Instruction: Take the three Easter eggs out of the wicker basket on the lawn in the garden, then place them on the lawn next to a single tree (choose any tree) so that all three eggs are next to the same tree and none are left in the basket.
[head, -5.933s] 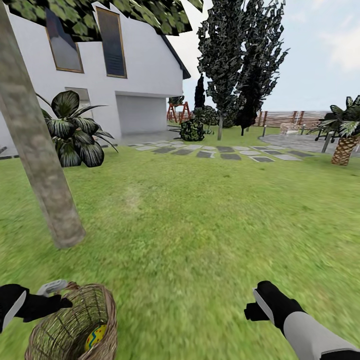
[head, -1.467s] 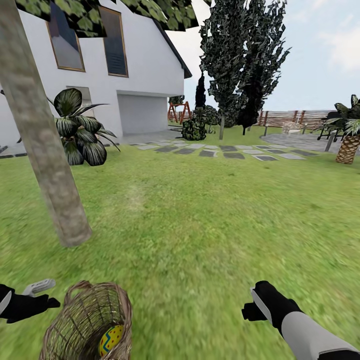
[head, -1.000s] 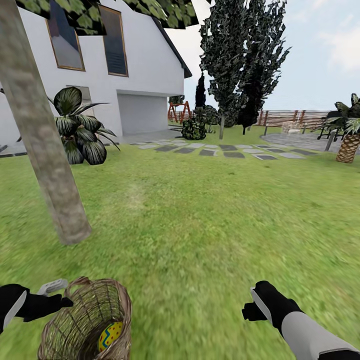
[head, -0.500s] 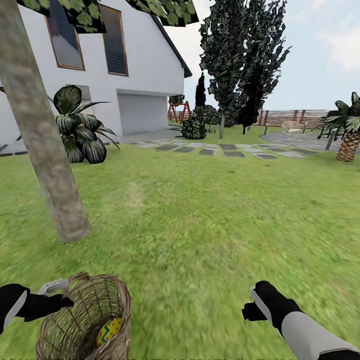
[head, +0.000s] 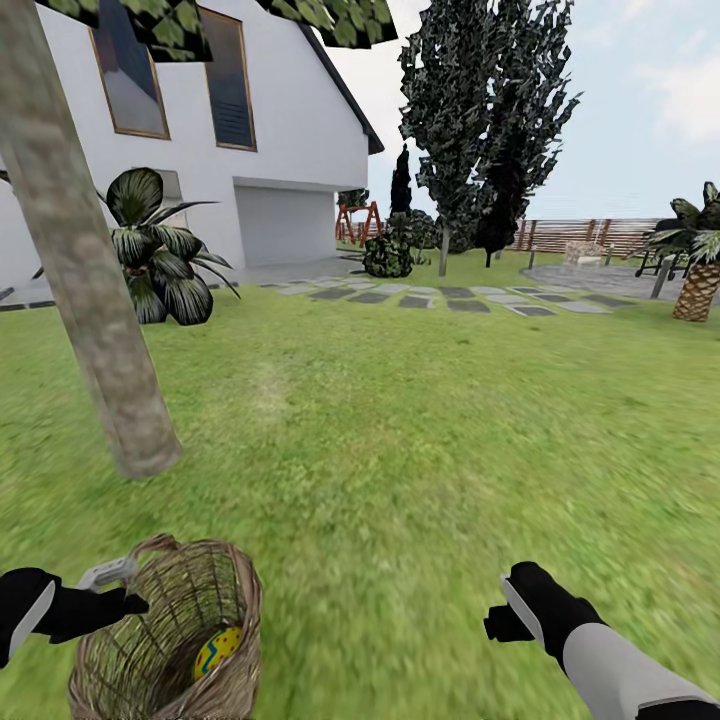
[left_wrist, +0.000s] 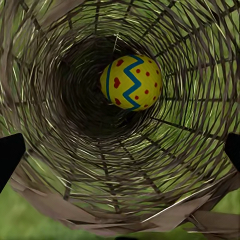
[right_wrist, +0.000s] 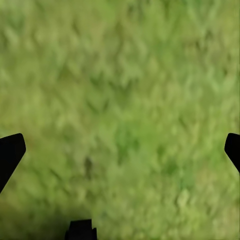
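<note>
The wicker basket (head: 170, 640) sits tilted on the lawn (head: 400, 450) at the near left, just in front of the tree (head: 90, 300) trunk. One yellow Easter egg (head: 216, 651) with a blue zigzag and red dots lies inside it. My left gripper (head: 118, 592) is at the basket's left rim. In the left wrist view I look straight into the basket (left_wrist: 60, 190) at the egg (left_wrist: 131, 82), and the left gripper (left_wrist: 120, 150) is open with its fingers wide apart. My right gripper (head: 497, 622) hovers over bare grass; the right gripper (right_wrist: 120, 150) is open and empty.
A white house (head: 290, 150) with a broad-leaved shrub (head: 165, 255) stands behind the tree. Stepping stones (head: 450, 300) cross the far lawn. Dark cypresses (head: 480, 110) rise at the back, a short palm (head: 700, 270) and a wooden fence (head: 580, 235) at the right.
Since 1.5 s ago my left gripper has moved right, up to the basket's rim. The view has shifted slightly. The egg stays in the basket and the right arm is still.
</note>
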